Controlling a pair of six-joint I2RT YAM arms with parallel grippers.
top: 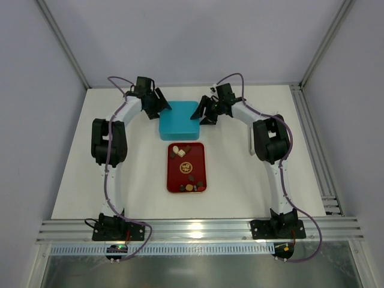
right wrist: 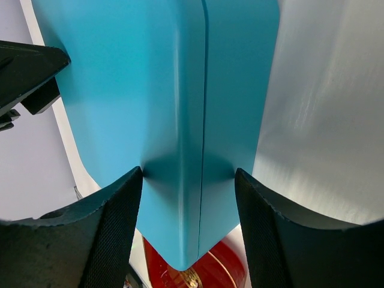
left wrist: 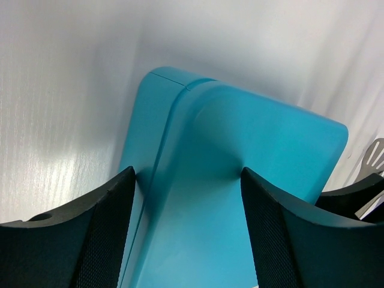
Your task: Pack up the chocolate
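Top view: the chocolate (top: pixel 180 151) lies on a red tray (top: pixel 195 157) mid-bench (top: pixel 120 180), nearer the front edge than and apart from both claws. The left claw (top: pixel 157 103) and right claw (top: pixel 207 111) flank a teal box (top: pixel 179 120) toward the far edge. Left wrist: the left claw (left wrist: pixel 189 174) sits half open astride a box corner, and I cannot tell if it grips. Right wrist: the right claw (right wrist: pixel 188 171) is likewise astride a corner, grip unclear, with the tray's edge just past it.

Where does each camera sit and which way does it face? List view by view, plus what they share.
Top external: above and behind, looking down on the white table; the left arm and right arm show whole.
Left wrist: on its arm, facing the teal plastic box; left fingers straddle a corner.
Right wrist: likewise, right fingers astride another corner, red rectangular tray beyond.
Shared: all see the box.
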